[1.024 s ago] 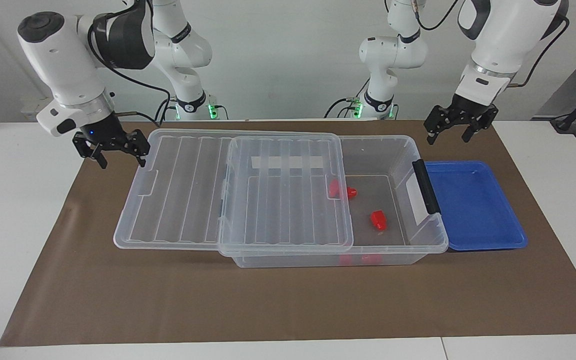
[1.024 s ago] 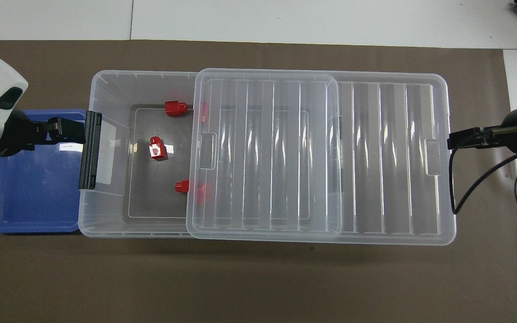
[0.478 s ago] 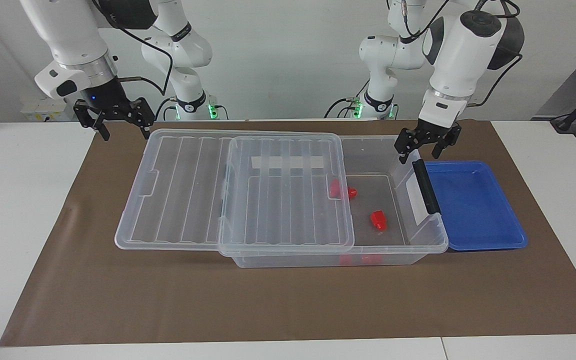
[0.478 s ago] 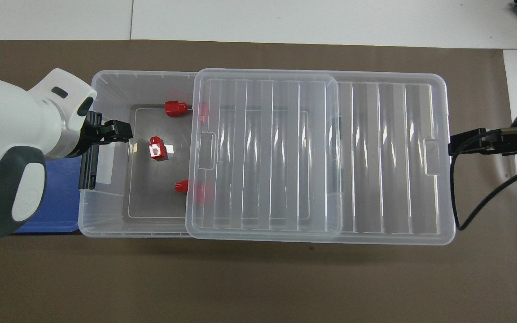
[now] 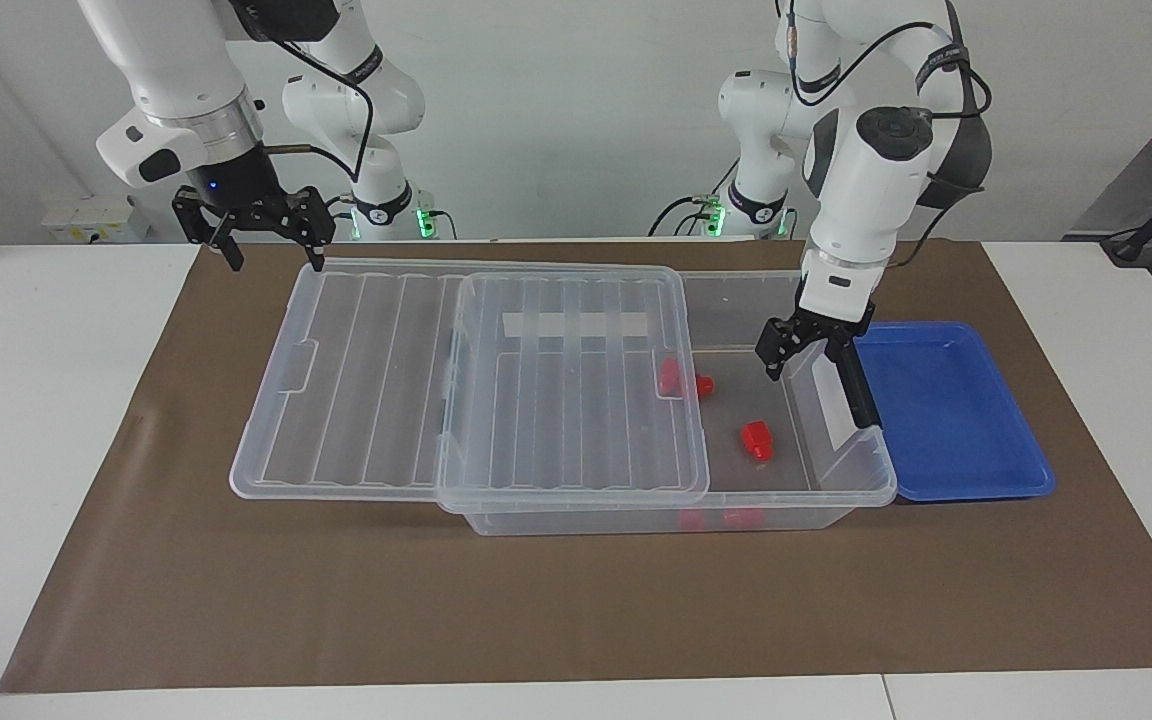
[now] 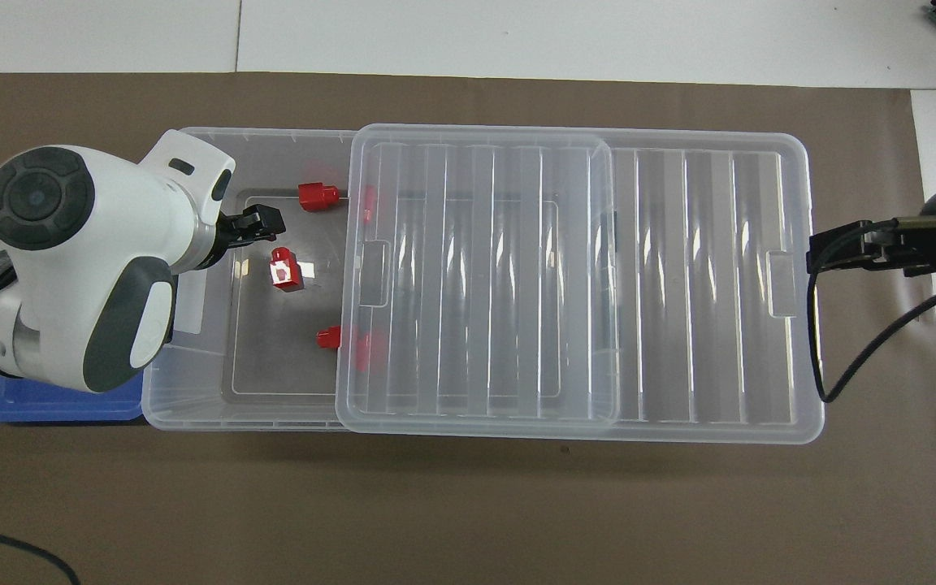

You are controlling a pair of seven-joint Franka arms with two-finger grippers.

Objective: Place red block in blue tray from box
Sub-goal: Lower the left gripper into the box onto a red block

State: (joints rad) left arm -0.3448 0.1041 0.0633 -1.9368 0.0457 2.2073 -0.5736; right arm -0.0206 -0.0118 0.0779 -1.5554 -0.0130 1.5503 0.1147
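The box (image 5: 836, 470) is a clear bin with its ribbed lid (image 5: 366, 390) slid toward the right arm's end, so the end beside the blue tray (image 5: 946, 420) is uncovered. One red block (image 5: 756, 440) lies on the uncovered floor, and it also shows in the overhead view (image 6: 285, 269). Another red block (image 6: 318, 197) and a third (image 6: 328, 337) lie at the lid's edge. My left gripper (image 5: 804, 362) is open and empty, over the uncovered end near the black handle (image 5: 854, 385). In the overhead view it (image 6: 263, 227) is beside the middle block. My right gripper (image 5: 276, 258) is open, just past the middle of the lid's right end.
A brown mat (image 5: 576, 600) covers the table under the box and tray. The left arm's body (image 6: 86, 268) hides most of the blue tray (image 6: 54, 406) in the overhead view. The lid overhangs the box toward the right arm's end.
My left gripper has moved from above the tray's corner to over the box's uncovered end and has come lower. My right gripper has risen and shifted slightly, still by the middle of the lid's end.
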